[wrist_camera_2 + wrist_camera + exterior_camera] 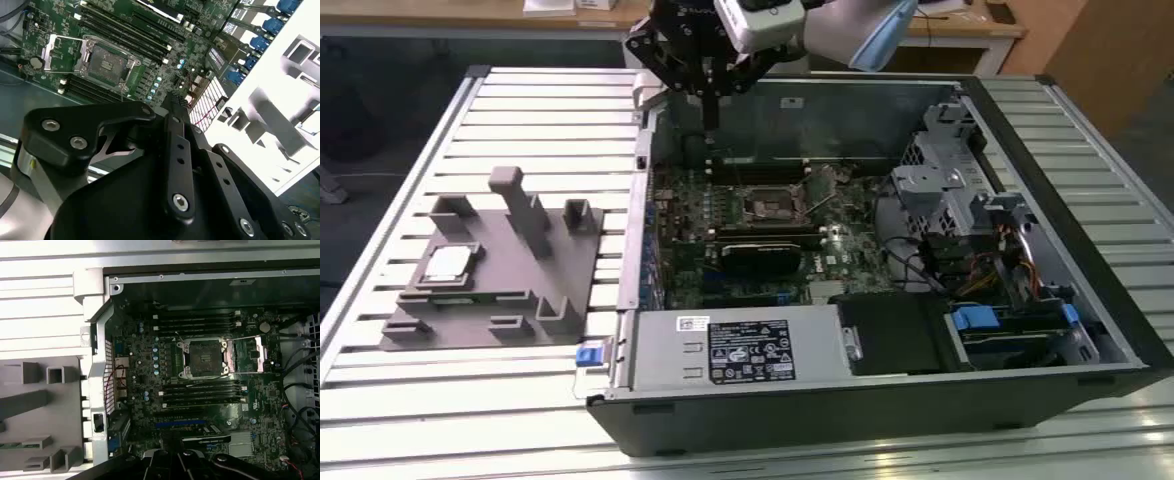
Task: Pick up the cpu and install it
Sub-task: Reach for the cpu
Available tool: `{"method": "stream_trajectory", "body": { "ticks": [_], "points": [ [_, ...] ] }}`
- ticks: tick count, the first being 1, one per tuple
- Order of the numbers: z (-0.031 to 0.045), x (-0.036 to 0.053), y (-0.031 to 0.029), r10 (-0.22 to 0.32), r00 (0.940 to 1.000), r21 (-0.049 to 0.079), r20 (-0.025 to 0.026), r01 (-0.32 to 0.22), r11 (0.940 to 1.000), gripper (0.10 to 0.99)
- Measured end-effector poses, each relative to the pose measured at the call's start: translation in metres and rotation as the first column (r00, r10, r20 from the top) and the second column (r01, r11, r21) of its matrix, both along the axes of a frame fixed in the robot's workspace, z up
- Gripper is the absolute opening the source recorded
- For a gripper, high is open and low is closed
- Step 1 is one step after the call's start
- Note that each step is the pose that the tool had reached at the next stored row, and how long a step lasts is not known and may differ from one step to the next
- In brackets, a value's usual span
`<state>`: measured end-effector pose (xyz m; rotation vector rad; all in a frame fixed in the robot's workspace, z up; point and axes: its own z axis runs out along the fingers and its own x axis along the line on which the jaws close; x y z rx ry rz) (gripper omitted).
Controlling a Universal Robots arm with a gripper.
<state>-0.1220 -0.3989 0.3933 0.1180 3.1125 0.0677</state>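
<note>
The cpu (450, 263), a pale silvery square chip, lies flat in a recess of the grey holder block (494, 300) on the table, at the exterior view's left of the open computer case (881, 400). My black gripper (710, 126) hangs over the case's far corner, well away from the chip and above the motherboard. Its fingers (172, 102) are pressed together with nothing between them. The dark metal-framed square socket (767, 207) sits mid-board with its cover frame swung open, and shows in both wrist views (107, 62) (202, 357).
Black memory slots (200, 322) flank the socket. A graphics card (767, 255), a power supply (734, 350), drive cages (954, 170) and cables (987, 270) crowd the case. The holder block carries upright posts (520, 205) and a green memory strip (22, 445). The table is slatted metal (520, 120).
</note>
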Motion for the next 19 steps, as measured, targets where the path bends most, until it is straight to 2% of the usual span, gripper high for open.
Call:
{"method": "stream_trajectory", "body": {
  "ticks": [8, 19],
  "points": [
    [0.0000, -0.0005, 0.0001, 0.000, 1.0000, 0.000, 0.0000, 0.000, 1.0000, 0.106],
    [0.0000, -0.0116, 0.0000, 0.000, 1.0000, 0.000, 0.0000, 0.000, 1.0000, 0.106]
  ]
}}
